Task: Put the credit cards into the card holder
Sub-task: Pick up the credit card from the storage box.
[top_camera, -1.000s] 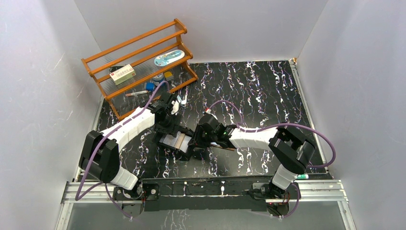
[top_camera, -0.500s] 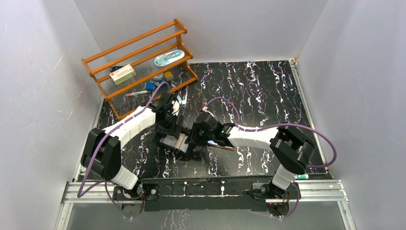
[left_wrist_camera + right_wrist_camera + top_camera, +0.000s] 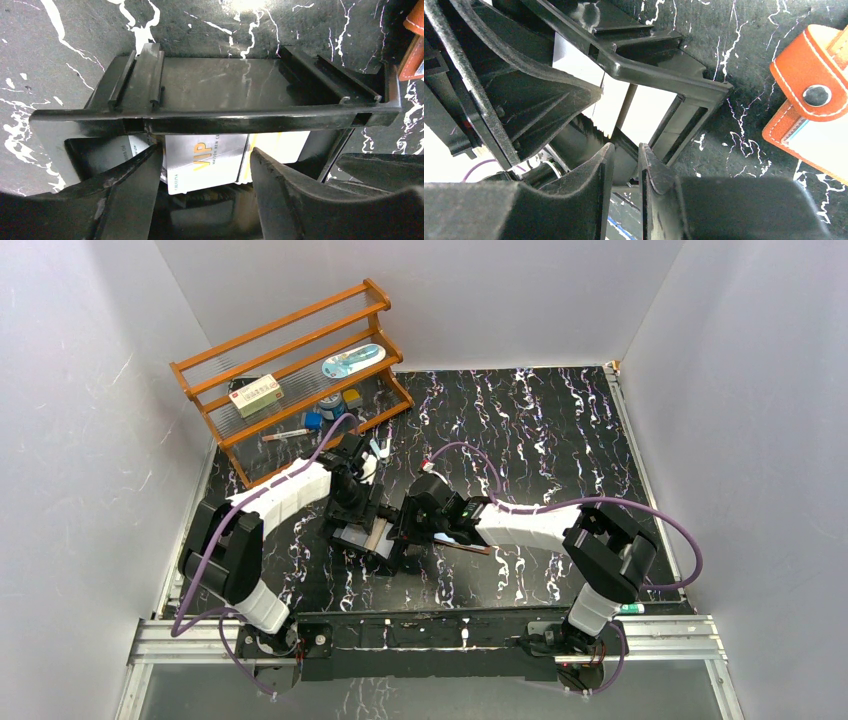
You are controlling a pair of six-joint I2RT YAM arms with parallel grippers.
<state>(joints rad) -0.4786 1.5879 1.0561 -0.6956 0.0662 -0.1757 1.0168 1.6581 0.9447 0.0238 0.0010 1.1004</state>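
**Left claw.** I had the left claw (image 3: 205, 155) spread wide and lowered into the tray (image 3: 215, 121), with one finger on each side of the silver card (image 3: 200, 172). It gripped nothing. I judged this straddle to be the set-up for taking one card off the stack.

**Right claw.** The jaws of the right claw (image 3: 626, 150) stood close together. They appeared to pinch the tray's wall at its right end. I judged the purpose to be steadying the tray so that it would not slide while the other claw worked among the cards.

**Task items.**
- The credit cards (image 3: 265, 147) that I could see lay overlapped inside the tray, a white card (image 3: 285, 145) to the right of the silver one.
- The card holder (image 3: 796, 60) lay on the surface (image 3: 540, 430) just right of the tray and apart from it.
- I could not tell whether its pale pocket held a card.

**View differences.**
- The left wrist view alone showed the lettering on the silver card and the fingers flanking it.
- The right wrist view alone showed the narrow jaw gap and the holder's stud (image 3: 817, 95).
- The top view showed both arms meeting at the tray, left of centre. There the right arm covered most of the card holder, and the cards were too small to separate.
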